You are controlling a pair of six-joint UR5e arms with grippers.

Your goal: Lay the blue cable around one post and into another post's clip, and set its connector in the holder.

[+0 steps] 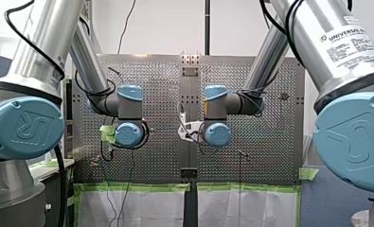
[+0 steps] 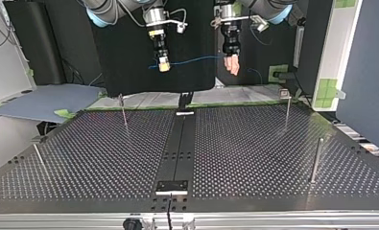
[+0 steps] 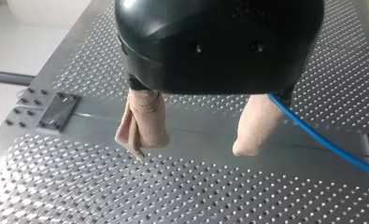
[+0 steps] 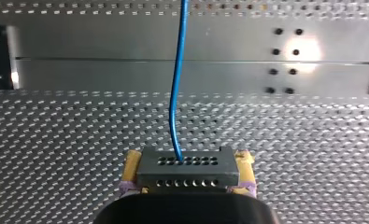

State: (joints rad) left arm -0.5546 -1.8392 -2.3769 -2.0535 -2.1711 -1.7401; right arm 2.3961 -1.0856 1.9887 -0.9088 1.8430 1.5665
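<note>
Blue cable (image 2: 196, 60) hangs above the worktop (image 2: 254, 143), stretched between my two tools. My right tool (image 2: 164, 65) is clenched on its grey connector (image 4: 188, 171); my left tool (image 3: 191, 147) is released, spread wide, the cable running just beside it.

Four posts (image 2: 124, 111) (image 2: 287, 109) (image 2: 316, 160) (image 2: 39, 157), one blue cable (image 2: 196, 60)

Black backdrop panel (image 2: 129, 62) far centre, grey-blue board (image 2: 43, 101) far left, dark blue partition (image 2: 364, 72) right, white wall (image 1: 161, 23).
</note>
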